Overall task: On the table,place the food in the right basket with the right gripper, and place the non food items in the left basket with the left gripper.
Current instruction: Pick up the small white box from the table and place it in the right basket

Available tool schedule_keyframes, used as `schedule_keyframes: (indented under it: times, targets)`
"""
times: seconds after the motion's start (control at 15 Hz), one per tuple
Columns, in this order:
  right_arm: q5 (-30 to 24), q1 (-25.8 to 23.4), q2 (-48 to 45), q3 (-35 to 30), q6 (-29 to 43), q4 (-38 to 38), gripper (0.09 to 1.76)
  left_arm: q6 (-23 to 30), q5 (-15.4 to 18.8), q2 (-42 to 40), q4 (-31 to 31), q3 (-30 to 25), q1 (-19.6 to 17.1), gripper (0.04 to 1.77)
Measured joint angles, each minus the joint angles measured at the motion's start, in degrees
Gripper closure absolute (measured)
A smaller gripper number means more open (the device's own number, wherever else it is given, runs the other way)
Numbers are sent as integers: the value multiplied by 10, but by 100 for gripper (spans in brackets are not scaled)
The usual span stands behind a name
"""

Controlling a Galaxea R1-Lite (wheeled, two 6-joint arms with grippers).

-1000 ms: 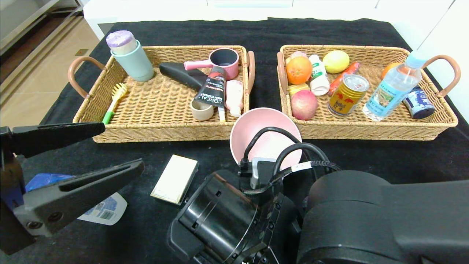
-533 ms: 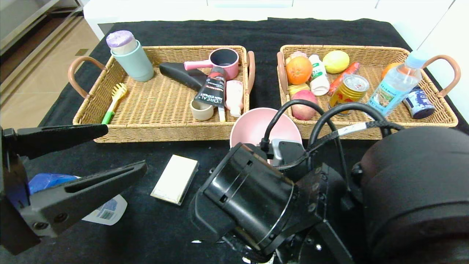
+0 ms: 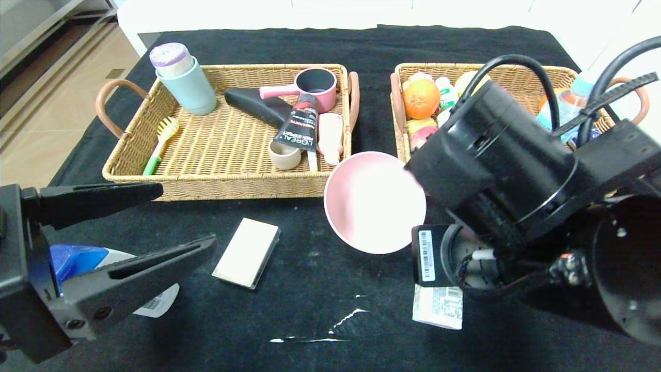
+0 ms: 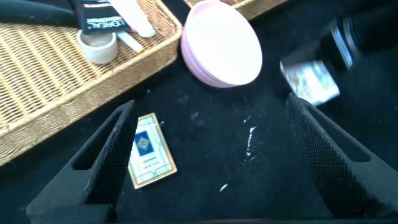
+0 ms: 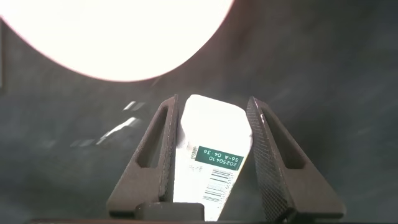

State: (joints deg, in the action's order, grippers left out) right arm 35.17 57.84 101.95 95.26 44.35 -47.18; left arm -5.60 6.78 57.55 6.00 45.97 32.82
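**Right end effector clamped on packet, left one spread wide**

Right end effector (image 5: 211, 149) is raised above the cloth, right of centre, fingers (image 5: 163, 146) pressed against both sides of the small white packet (image 5: 211, 152) w/ green label and barcode. Packet is held up off the black cloth; in the head view its barcode end (image 3: 438, 307) sticks out below the wrist. Pink bowl (image 3: 373, 201) sits just beside that wrist, toward the table's middle, near the front rim of the right basket (image 3: 508, 70).

Left end effector (image 3: 188, 217) hovers at the front left corner, fingers wide apart, nothing between them. White bottle w/ blue cap (image 3: 77, 258) lies under it on the cloth. Flat cream box (image 3: 247, 252) rests on the cloth between left end effector and bowl, apart from both.

Left basket (image 3: 155, 150) sits toward the back left, right basket toward the back right. Right arm hides much of the right basket; an orange (image 3: 421, 98) shows at its left end.
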Motion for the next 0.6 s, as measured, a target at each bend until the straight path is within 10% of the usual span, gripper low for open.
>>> schedule_keyframes:
  times: [0.6]
  targets:
    - [-1,-165,-46,21,-254,193,105,0,0,2,2,-4,10,9]
